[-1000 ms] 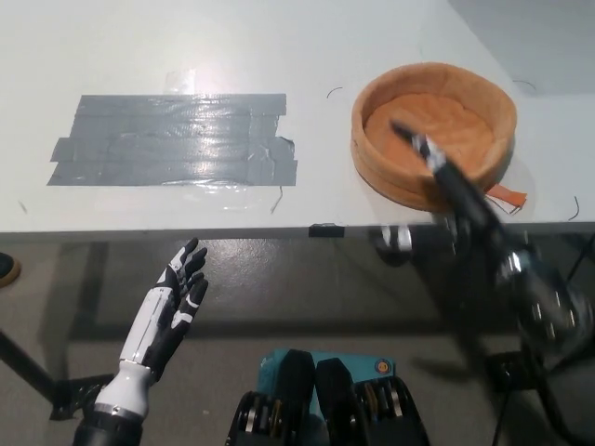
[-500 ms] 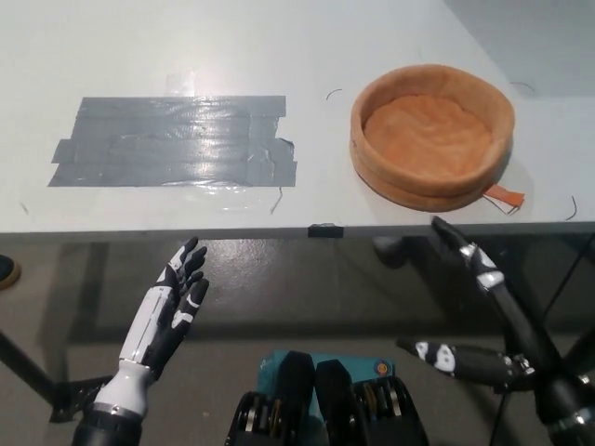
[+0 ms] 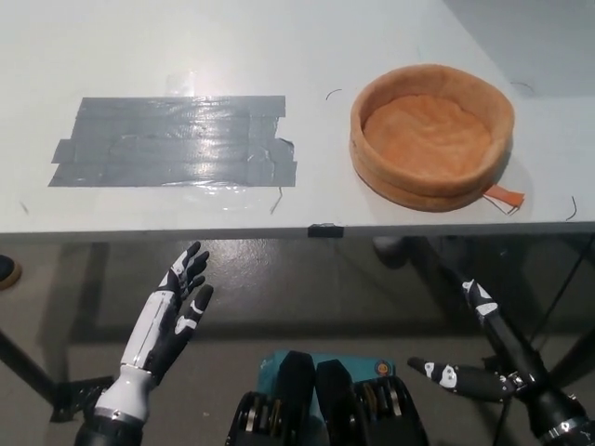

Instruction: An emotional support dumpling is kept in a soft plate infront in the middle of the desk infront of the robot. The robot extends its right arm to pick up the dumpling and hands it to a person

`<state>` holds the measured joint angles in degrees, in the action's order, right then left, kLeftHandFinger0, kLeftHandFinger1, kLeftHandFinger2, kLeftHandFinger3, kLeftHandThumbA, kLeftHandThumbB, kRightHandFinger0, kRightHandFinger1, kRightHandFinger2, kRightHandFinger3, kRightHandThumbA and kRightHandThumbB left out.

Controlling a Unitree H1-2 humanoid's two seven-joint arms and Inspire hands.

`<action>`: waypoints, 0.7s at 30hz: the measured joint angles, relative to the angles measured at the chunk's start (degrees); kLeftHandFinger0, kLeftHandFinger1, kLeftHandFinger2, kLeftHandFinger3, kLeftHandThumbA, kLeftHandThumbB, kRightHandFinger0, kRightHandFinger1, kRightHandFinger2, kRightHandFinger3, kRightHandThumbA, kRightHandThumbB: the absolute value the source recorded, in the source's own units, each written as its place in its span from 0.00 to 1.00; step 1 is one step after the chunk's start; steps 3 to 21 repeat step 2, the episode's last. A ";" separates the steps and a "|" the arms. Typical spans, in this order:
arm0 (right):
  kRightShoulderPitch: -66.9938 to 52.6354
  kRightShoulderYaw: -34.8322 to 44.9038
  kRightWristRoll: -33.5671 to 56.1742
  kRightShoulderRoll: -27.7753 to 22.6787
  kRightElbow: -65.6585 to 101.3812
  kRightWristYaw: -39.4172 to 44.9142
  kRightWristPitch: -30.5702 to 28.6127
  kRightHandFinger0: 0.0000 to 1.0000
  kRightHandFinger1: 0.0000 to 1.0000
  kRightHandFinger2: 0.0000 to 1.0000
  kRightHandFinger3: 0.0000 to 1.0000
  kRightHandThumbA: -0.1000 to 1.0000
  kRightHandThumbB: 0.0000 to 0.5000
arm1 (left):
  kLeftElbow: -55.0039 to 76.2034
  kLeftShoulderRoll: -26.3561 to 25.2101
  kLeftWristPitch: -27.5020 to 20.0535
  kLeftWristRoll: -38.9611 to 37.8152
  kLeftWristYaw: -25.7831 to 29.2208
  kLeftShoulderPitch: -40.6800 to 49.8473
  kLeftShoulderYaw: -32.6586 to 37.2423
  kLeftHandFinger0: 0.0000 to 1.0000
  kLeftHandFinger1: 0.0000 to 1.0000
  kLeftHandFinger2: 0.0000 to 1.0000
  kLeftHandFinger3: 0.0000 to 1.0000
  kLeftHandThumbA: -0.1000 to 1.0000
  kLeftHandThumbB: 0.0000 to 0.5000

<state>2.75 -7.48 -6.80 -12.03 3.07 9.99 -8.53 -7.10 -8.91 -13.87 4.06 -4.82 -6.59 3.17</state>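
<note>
The soft orange plate (image 3: 432, 133) sits on the white desk at the right, and nothing lies inside it; no dumpling shows anywhere in the head view. My black right hand (image 3: 497, 358) hangs low at the bottom right, below the desk's front edge, open with its fingers spread and holding nothing. My white left hand (image 3: 167, 321) rests at the lower left, also below the desk edge, open with the fingers apart.
A patch of grey tape strips (image 3: 177, 141) covers the left half of the white desk (image 3: 307, 56). An orange tag (image 3: 505, 195) sticks out from under the plate. Dark stand legs show on the floor beneath the desk.
My right hand has dropped from over the plate's rim to below the desk edge and drawn back towards me. The left hand has barely shifted. The plate stays as it was.
</note>
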 measured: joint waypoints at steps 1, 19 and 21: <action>-0.03 0.00 0.13 -0.02 0.00 0.06 0.00 1.00 1.00 1.00 1.00 0.88 0.56 | 0.08 0.00 -0.02 0.00 0.00 0.09 0.00 1.00 1.00 1.00 1.00 0.84 0.69; -0.03 0.00 0.15 -0.02 0.00 0.07 0.00 1.00 1.00 1.00 1.00 0.88 0.56 | 0.08 0.00 -0.02 0.00 0.00 0.10 0.00 1.00 1.00 1.00 1.00 0.84 0.69; -0.03 0.00 0.15 -0.02 0.00 0.07 0.00 1.00 1.00 1.00 1.00 0.88 0.56 | 0.08 0.00 -0.02 0.00 0.00 0.10 0.00 1.00 1.00 1.00 1.00 0.84 0.69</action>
